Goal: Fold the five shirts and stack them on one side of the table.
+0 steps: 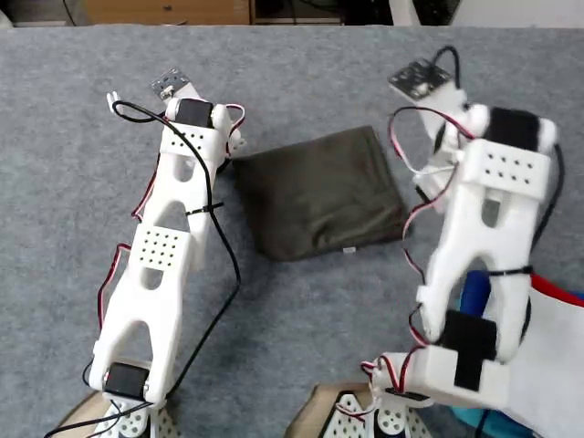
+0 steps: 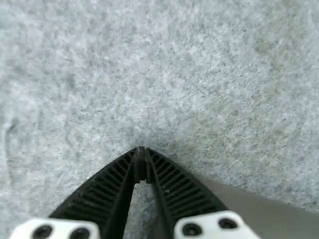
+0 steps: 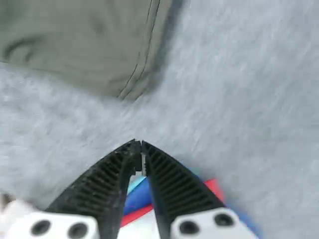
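Folded olive shirt (image 1: 319, 192) lies mid-counter (image 1: 301, 64), between the arms. Left gripper (image 2: 139, 167) sits just beside its edge, fingers together. Right gripper (image 3: 138, 157) is pressed together too, over bare counter near what looks like a red-white-blue shirt (image 1: 558, 351).

An olive-green shirt (image 1: 319, 193) lies folded into a flat, roughly square packet at the middle of the grey tabletop (image 1: 301, 64), turned slightly askew. At the near right edge lies a white shirt (image 1: 558, 365) with a red border, with blue cloth beside it, partly hidden.
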Action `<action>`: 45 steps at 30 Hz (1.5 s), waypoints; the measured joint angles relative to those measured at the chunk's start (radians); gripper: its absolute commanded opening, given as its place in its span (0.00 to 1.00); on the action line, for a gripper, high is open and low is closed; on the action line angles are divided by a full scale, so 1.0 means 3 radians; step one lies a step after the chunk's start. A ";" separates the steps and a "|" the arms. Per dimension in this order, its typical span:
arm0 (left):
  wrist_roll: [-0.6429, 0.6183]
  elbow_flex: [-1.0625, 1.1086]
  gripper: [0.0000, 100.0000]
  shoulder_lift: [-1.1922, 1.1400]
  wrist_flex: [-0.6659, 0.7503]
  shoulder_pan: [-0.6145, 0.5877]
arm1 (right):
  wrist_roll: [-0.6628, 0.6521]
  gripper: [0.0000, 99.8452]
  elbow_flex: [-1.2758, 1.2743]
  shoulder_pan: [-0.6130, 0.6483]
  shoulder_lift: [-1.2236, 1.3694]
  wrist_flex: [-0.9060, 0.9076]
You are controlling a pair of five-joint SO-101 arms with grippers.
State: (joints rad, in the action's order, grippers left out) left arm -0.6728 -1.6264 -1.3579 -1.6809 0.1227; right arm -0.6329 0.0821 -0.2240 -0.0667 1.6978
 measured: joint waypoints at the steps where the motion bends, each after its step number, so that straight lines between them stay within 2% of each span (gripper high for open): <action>1: 0.0000 0.0000 0.02 0.0000 0.0000 0.0000 | 0.0143 0.01 -0.0087 -0.0020 -0.0026 0.0036; 5: 0.0000 0.0000 0.02 0.0000 0.0000 0.0000 | 0.0936 0.01 -0.0547 0.0000 -0.0031 -0.0031; 10: 0.0000 0.0000 0.02 0.0000 0.0000 0.0000 | 0.2174 0.03 -0.1146 0.0297 -0.0031 -0.0634; 14: 0.0000 0.0000 0.02 0.0000 0.0000 0.0000 | 0.3370 0.20 -0.1284 0.0389 -0.0031 -0.1141; 17: 0.0000 0.0000 0.02 0.0000 0.0000 0.0000 | 0.3948 0.35 -0.1309 0.0517 -0.0031 -0.1207; 20: 0.0000 0.0000 0.02 0.0000 0.0000 0.0000 | 0.4148 0.41 -0.1309 0.0634 -0.0031 -0.1248; 27: 0.0000 0.0000 0.02 0.0000 0.0000 0.0000 | 0.4317 0.41 -0.1376 0.0982 0.0072 -0.1611; 37: 0.0000 0.0000 0.02 0.0000 0.0000 0.0000 | 0.4388 0.40 -0.1207 0.1002 0.1120 -0.1990; 40: 0.0000 0.0000 0.02 0.0000 0.0000 0.0000 | 0.4388 0.31 -0.1038 0.1002 0.1325 -0.1995; 45: 0.0000 0.0000 0.02 0.0000 0.0000 0.0000 | 0.4388 0.03 -0.0946 0.1008 0.1396 -0.1995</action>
State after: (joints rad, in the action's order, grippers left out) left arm -0.6728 -1.6264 -1.3579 -1.6809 0.1227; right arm 0.6836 -0.2018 0.0783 0.3521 1.0994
